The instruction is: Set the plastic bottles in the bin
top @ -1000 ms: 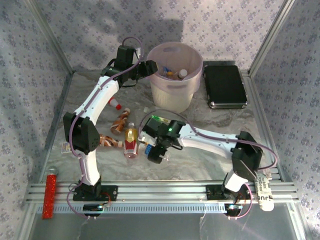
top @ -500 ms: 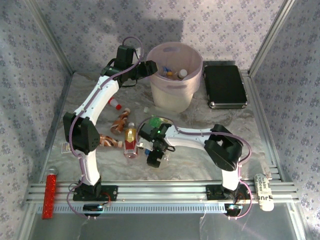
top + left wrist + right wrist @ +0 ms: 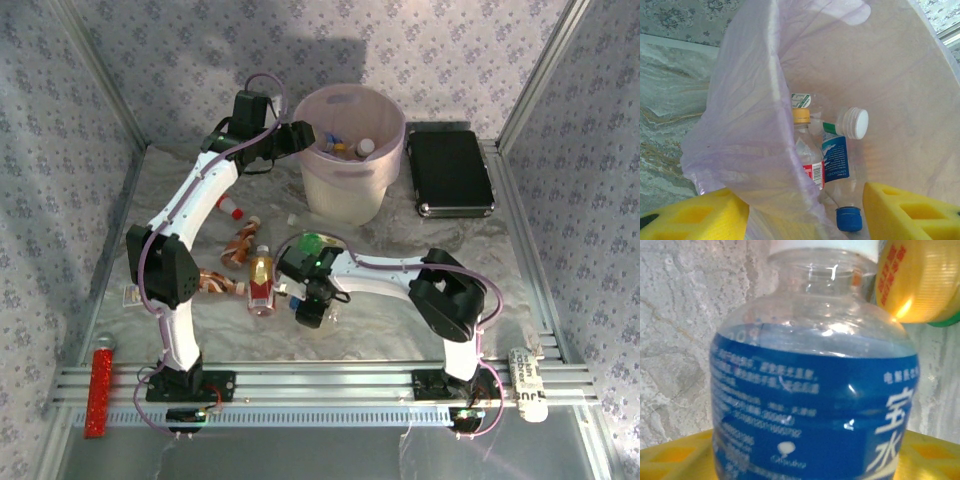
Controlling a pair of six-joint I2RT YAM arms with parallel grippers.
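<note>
Right gripper [image 3: 310, 312] is low on the table [image 3: 400, 330], a little under the middle of the top view. Its yellow pads [image 3: 675, 455] are closing around the blue-label bottle [image 3: 815, 405]. In the wrist view this clear bottle stands in the centre between the pads, with its white cap at the upper edge. A yellow-orange bottle [image 3: 920, 280] sits just beside its shoulder, in the upper right corner.

Left gripper [image 3: 297, 135] hangs at the left rim of the bin [image 3: 340, 195], in the upper middle of the top view. Its jaws are apart: the thin pale wall passes between them, and one finger [image 3: 910, 210] is inside the bin. Down in the bin lie several bottles, among them a white-capped bottle [image 3: 852, 122] and one with a blue cap [image 3: 848, 219]. More bottles lie on the table at centre left, such as a brown bottle [image 3: 240, 242], apart from both grippers.
</note>
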